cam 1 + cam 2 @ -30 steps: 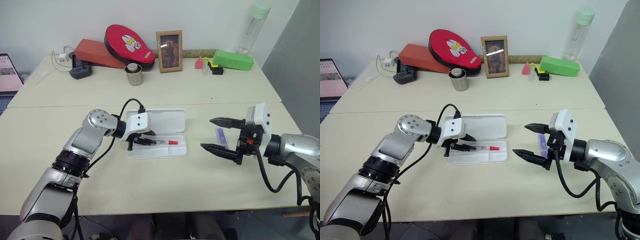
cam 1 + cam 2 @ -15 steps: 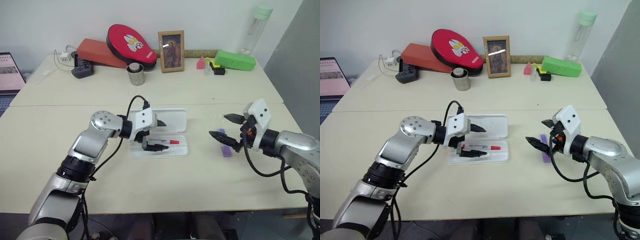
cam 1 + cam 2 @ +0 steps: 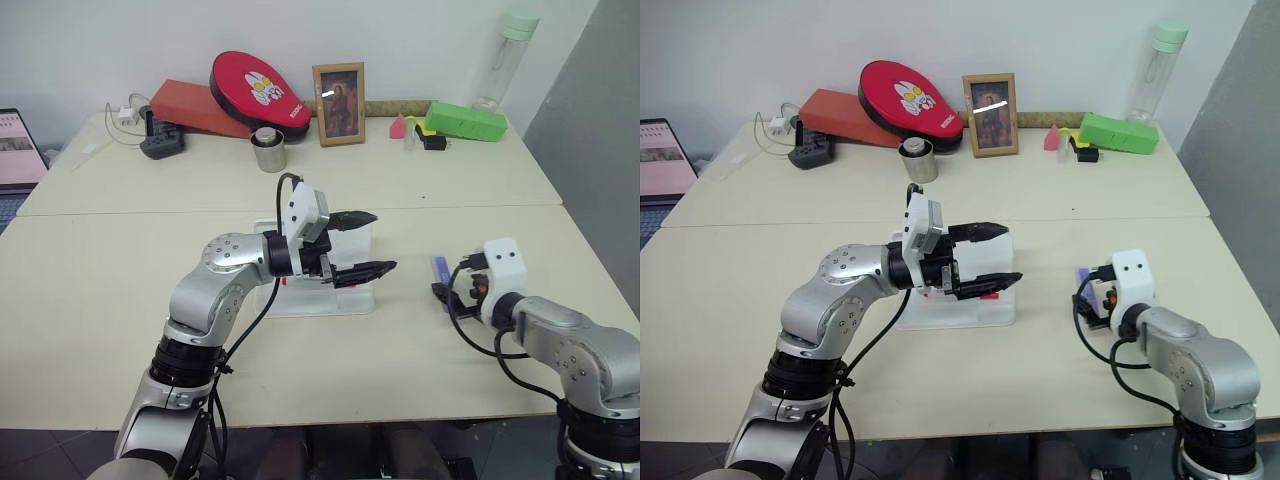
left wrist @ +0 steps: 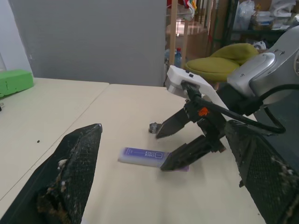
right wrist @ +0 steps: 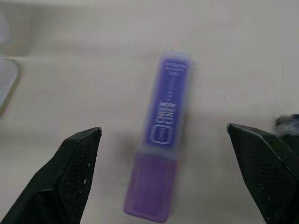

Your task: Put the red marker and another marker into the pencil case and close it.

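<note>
The white translucent pencil case [image 3: 322, 302] lies open mid-table. My left gripper [image 3: 383, 240] hangs open and empty well above it, pointing toward the right arm and covering most of the tray. Of the red marker only a red end [image 3: 285, 282] peeks out in the case. The other marker, a flat purple highlighter [image 5: 161, 140], lies on the table to the right of the case [image 3: 440, 269]. My right gripper [image 5: 163, 130] is low over it and open. One finger stands on each side of it, and they do not grip it. The left wrist view shows this right gripper [image 4: 158, 147] straddling the highlighter [image 4: 140, 154].
Along the back of the table stand a green box [image 3: 466, 120], a clear bottle [image 3: 508, 55], a framed picture [image 3: 338, 90], a metal cup [image 3: 268, 150] and a red paddle case [image 3: 260, 88]. A laptop [image 3: 15, 145] sits at the far left edge.
My left gripper opened, left the red marker in the case, then rose and swung right. My right gripper sank from mid-air to the purple highlighter and now straddles it.
</note>
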